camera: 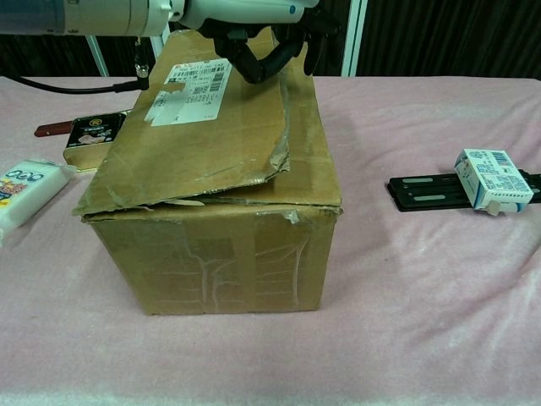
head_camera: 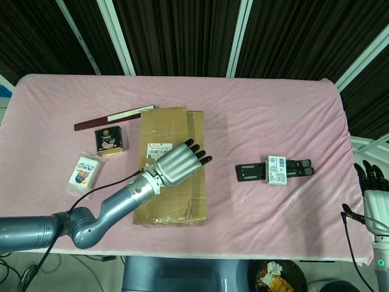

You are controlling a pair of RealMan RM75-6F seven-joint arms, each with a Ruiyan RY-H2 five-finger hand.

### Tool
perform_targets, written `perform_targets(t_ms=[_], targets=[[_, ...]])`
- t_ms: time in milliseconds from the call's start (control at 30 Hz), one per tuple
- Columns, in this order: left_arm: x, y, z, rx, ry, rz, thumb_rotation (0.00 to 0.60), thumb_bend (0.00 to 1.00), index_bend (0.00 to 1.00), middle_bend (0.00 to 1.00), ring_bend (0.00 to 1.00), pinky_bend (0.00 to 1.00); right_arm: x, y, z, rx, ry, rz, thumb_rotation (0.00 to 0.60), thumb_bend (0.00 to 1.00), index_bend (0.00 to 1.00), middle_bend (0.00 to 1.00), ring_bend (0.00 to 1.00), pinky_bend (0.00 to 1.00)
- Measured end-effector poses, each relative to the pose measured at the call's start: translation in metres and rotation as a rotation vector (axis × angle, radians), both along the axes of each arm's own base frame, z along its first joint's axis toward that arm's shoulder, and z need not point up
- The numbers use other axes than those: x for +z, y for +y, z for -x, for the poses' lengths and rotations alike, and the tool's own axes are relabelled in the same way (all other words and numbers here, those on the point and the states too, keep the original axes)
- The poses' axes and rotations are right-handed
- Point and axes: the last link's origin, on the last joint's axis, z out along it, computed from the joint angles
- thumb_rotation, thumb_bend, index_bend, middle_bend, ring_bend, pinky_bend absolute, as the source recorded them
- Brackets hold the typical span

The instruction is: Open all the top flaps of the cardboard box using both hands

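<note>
The closed cardboard box [head_camera: 175,204] stands mid-table, long side running away from me. In the chest view its labelled left top flap [camera: 203,127] overlaps the right flap [camera: 310,148], with a torn, slightly lifted front edge. My left hand [head_camera: 180,163] hovers over the middle of the box top, fingers apart and reaching past the seam; it holds nothing. The chest view shows the left hand [camera: 264,38] above the far end of the flaps, dark fingers curved downward. My right hand [head_camera: 372,184] hangs off the table's right edge, fingers straight and empty.
A black rail [head_camera: 249,172] carries a small white carton [head_camera: 276,170] to the right of the box. Left of the box lie a dark tin [head_camera: 110,141], a tissue pack [head_camera: 85,170] and a red-brown strip [head_camera: 112,118]. Pink cloth covers the table [head_camera: 273,109].
</note>
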Motion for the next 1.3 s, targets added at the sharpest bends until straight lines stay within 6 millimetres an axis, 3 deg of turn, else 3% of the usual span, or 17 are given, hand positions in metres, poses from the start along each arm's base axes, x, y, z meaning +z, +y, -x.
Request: perform_targets(t_ms=[300,600,1100,1300], targets=[[0.004,0.000,0.002,0.010,0.017,-0.027,0.600,0.86,0.35,0.51,0.42,0.46,0.000,0.000,0.000,0.002,-0.002,-0.001,0.600,0.26,0.00,0.00,0.00,0.23],[0.021,-0.003,0.001,0.002,-0.007,-0.048,0.600,0.87,0.38,0.55,0.45,0.50,0.000,-0.001,0.000,0.005,-0.001,0.004,0.600,0.26,0.00,0.00,0.00,0.23],[0.080,-0.010,0.006,-0.009,-0.041,-0.132,0.600,0.87,0.38,0.55,0.45,0.51,-0.001,0.000,0.000,0.008,0.006,0.003,0.600,0.26,0.00,0.00,0.00,0.23],[0.106,-0.017,0.018,-0.001,-0.049,-0.174,0.600,0.87,0.38,0.55,0.45,0.51,-0.001,-0.001,0.000,0.010,0.017,0.003,0.600,0.26,0.00,0.00,0.00,0.23]])
